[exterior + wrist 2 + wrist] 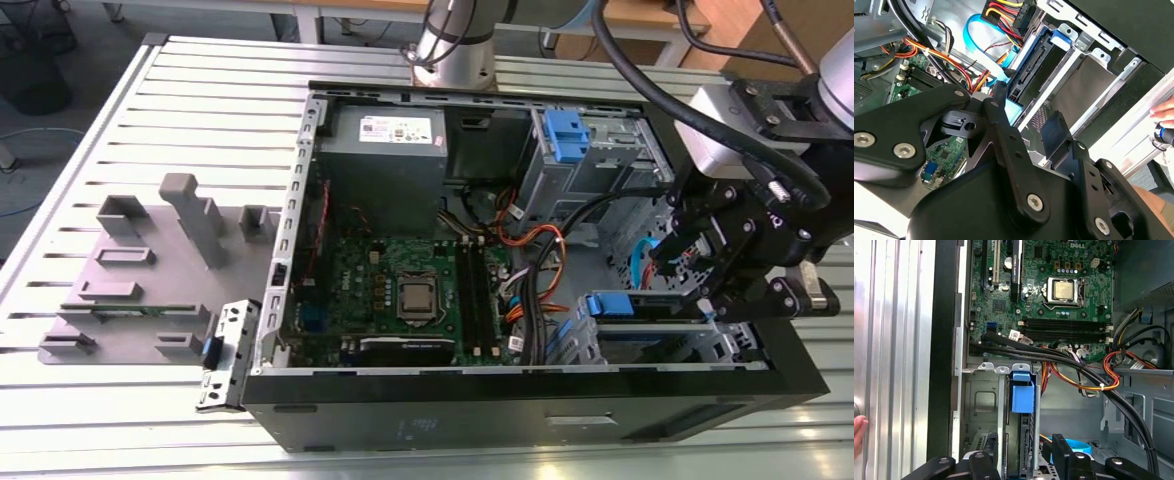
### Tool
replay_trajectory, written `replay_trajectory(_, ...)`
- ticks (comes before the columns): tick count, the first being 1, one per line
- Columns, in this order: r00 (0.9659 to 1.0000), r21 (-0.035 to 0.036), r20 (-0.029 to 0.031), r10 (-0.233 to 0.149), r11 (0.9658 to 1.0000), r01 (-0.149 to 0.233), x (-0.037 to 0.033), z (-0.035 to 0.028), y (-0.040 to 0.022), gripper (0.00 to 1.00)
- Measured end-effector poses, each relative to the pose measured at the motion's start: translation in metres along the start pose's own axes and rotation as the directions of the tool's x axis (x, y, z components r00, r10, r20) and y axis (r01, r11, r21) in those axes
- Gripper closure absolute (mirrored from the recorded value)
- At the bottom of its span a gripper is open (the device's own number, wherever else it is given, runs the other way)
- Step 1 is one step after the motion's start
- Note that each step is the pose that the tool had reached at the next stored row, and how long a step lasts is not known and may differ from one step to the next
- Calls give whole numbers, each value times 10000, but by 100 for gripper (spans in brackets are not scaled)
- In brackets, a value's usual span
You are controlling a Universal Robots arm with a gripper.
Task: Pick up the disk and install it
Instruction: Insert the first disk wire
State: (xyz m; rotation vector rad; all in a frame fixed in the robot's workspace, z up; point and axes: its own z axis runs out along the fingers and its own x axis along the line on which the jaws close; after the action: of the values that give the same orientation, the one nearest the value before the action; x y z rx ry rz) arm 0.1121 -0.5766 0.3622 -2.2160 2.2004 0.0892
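I am hovering my pincer [1024,449], wide and empty, astride the disk [1021,392] standing edge-up in its bay [979,405], its length running straight ahead.

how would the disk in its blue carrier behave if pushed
The disk looks like a solid slab, so probably stiff and heavy for its size. Seated in the metal bay, it would likely slide, not tip. Its blue carrier may flex.

Open computer case [534,415] on slatted table [200,80]; gripper [714,300] near disk [625,304] in bay
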Motion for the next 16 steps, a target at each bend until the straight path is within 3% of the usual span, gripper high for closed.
replay_trajectory(7, 10000, 0, -2, 0, 10000, 0, -8, -1, 0, 45)
replay_trajectory(12, 10000, 0, 0, 1, 10000, -1, -57, 2, -4, 45)
replay_trajectory(16, 10000, -19, 0, 1, 10000, -1, -71, 3, -36, 45)
